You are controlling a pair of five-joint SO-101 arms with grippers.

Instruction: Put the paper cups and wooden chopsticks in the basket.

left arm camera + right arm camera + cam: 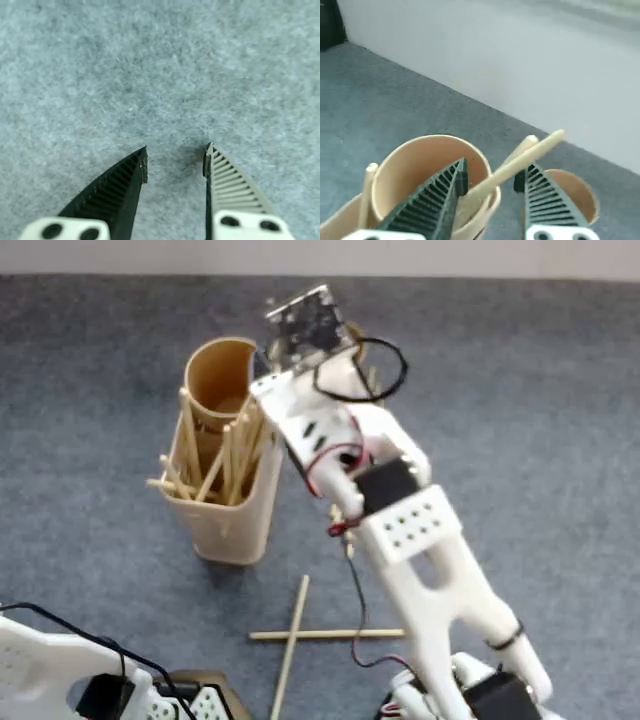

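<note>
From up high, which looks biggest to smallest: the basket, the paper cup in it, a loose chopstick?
1. basket
2. paper cup
3. loose chopstick, long but very thin. The cup sits higher, nearer the camera, so that's unsure.

grey carpet [520,390] meets a pale wall [520,60].

Soft, even light falls from above over the grey mat [90,390]. The basket [235,525] casts only a faint, diffuse shadow at its base. A dim patch darkens the mat under the left gripper [175,160]. The wall [530,65] behind glows pale and bright.
</note>
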